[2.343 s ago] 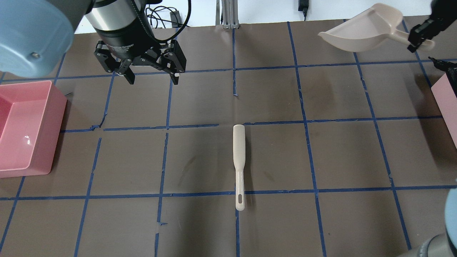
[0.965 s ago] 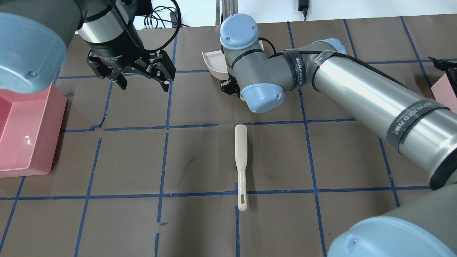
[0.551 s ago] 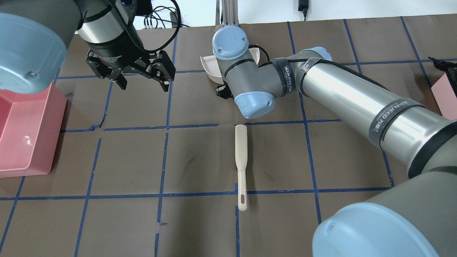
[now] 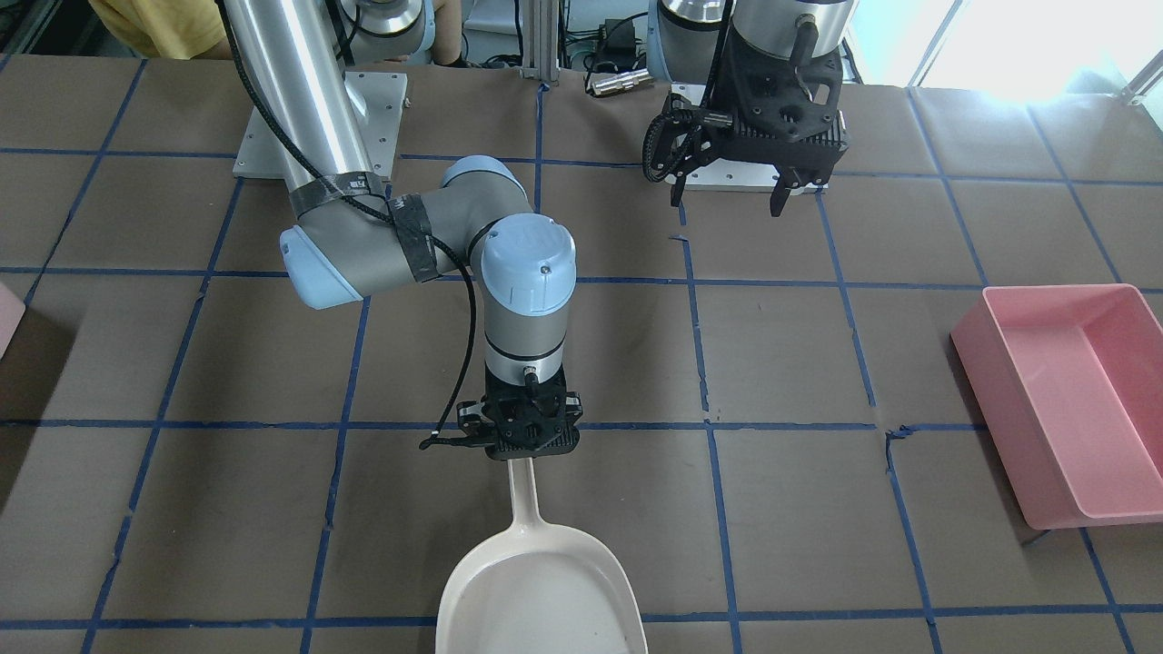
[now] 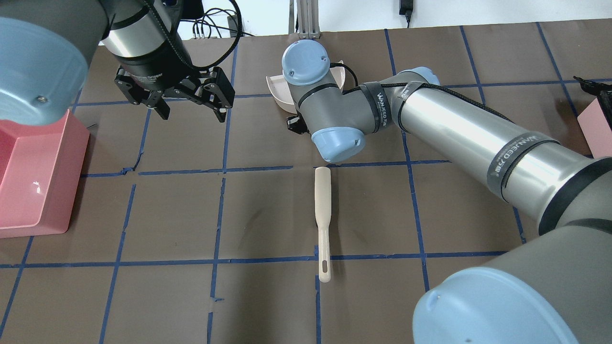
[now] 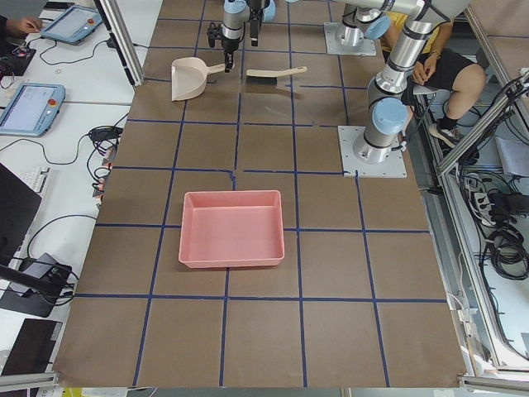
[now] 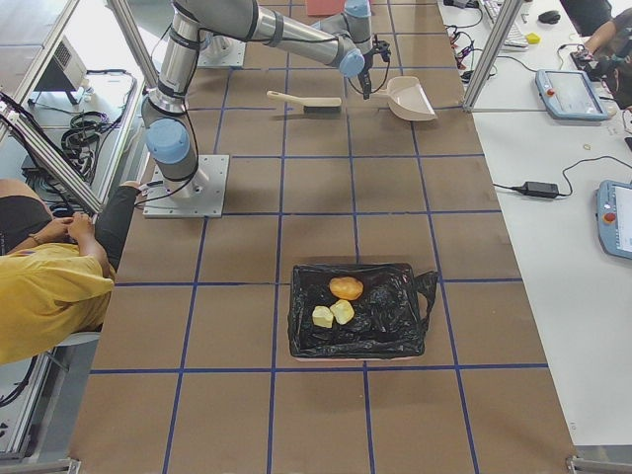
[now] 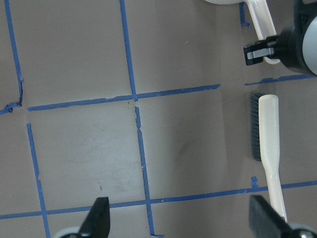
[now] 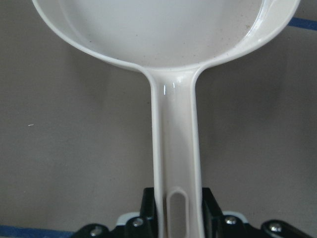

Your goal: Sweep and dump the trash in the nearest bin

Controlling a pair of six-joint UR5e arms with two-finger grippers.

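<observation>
Trash [image 7: 341, 303]: three lumps, down on the black liner [image 7: 395, 326] of the bin [image 5: 597, 129], well apart from both claws, far off to the right claw's outer side. Judged dumped already, with nothing loose seen on the paper near either claw.

Right claw [image 4: 522, 450] clamped on the tail of the dustpan [image 4: 542, 590] handle, wrist upright over it, pan stretched out ahead of the fingers toward the far table edge. Pan bare inside apart from a few specks, as seen from the right wrist. Held flat and low, on the paper or just over it; cannot tell which. Probably so placed for setting down, the grip at the very handle end leaving the scoop free to lie level.

Brush [image 5: 323, 210] lying loose behind the right claw, on the robot's side, handle pointing back toward the robot. Within reach of both claws, gripped by neither.

Left claw [image 5: 191, 107] spread wide with nothing between the fingers, hanging above the paper, well apart from the dustpan on its right, the pink tray [image 5: 28, 191] off to its left. Likely parked clear so as not to crowd the right arm.
</observation>
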